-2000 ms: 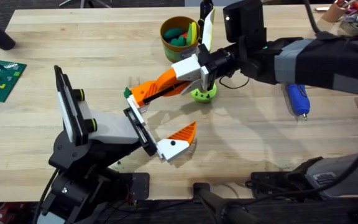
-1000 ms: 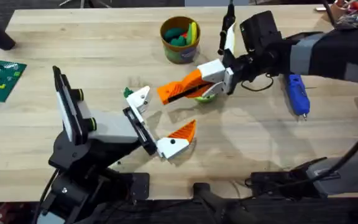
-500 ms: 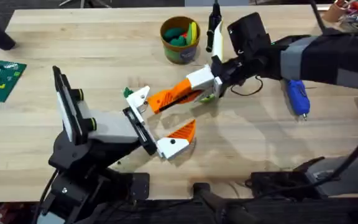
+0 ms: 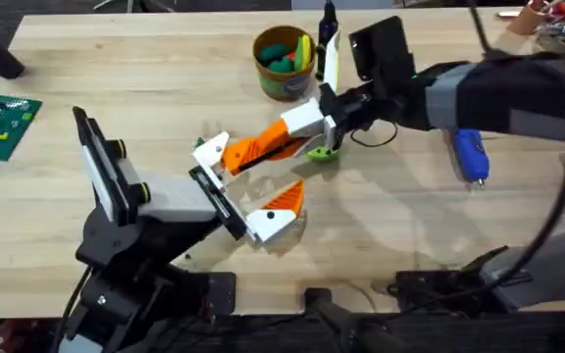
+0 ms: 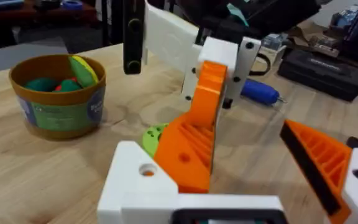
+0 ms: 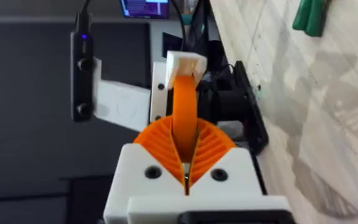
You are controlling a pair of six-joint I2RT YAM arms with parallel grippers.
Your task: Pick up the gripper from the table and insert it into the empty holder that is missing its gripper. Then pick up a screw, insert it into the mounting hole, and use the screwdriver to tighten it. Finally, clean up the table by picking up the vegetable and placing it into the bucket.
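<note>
At the holder (image 4: 211, 152), the right gripper (image 4: 314, 120) (reaching leftward) clamps the gripper (image 4: 263, 147).

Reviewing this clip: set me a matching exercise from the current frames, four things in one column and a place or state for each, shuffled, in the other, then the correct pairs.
Things:
1. gripper
2. screwdriver
3. bucket
4. holder

Places or states:
A. lying on the table on the right side, untouched
B. standing near the far edge with toy pieces inside
C. held off the table in the right gripper, orange tip towards the left arm
D. white bracket on the left arm, the orange tip right at it

Pairs: 1-C, 2-A, 3-B, 4-D
</note>
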